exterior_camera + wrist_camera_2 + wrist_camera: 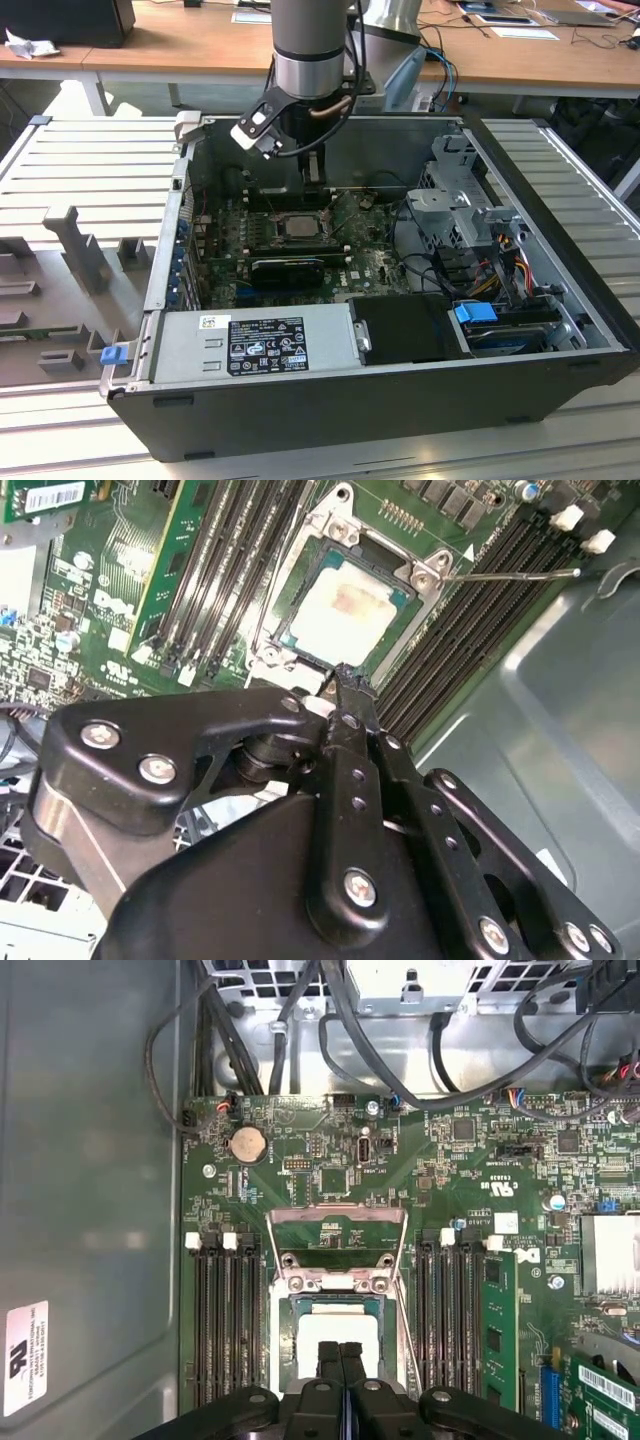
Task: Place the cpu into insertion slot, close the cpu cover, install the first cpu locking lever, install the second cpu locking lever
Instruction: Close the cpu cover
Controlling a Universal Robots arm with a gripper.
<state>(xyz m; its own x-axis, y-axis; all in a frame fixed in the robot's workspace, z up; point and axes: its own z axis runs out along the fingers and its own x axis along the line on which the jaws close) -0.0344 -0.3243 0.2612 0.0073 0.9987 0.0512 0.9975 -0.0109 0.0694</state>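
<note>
On the exterior view's left, at the front of the open computer case (pixel 350 410), lies the grey power supply (pixel 255 345), which has no part in the work. Toward the middle, the motherboard (pixel 225 255) carries the socket, and the cpu (pixel 297 226) already sits flat inside it, so I judge the first step as done. The gripper (pixel 313 178) hangs over one edge of the socket. In both wrist views its two fingers are pressed together with nothing between them, and the tips are just beside the rim of the cpu. The cpu cover (pixel 336 1218) seems to stand raised on its hinge, because in the first wrist view the green board shows through its opening, but the angle is steep and I am not fully sure. In the second wrist view a thin locking lever (pixel 510 576) sticks out free from the socket, not hooked down. Closing the cover and fixing both levers are, in my judgement, left to do. Whether the second lever is free as well I cannot tell. On the exterior view's right stand the drive cage (pixel 455 200) and the cables (pixel 503 248). In both wrist views the gripper body hides the near part of the socket.
</note>
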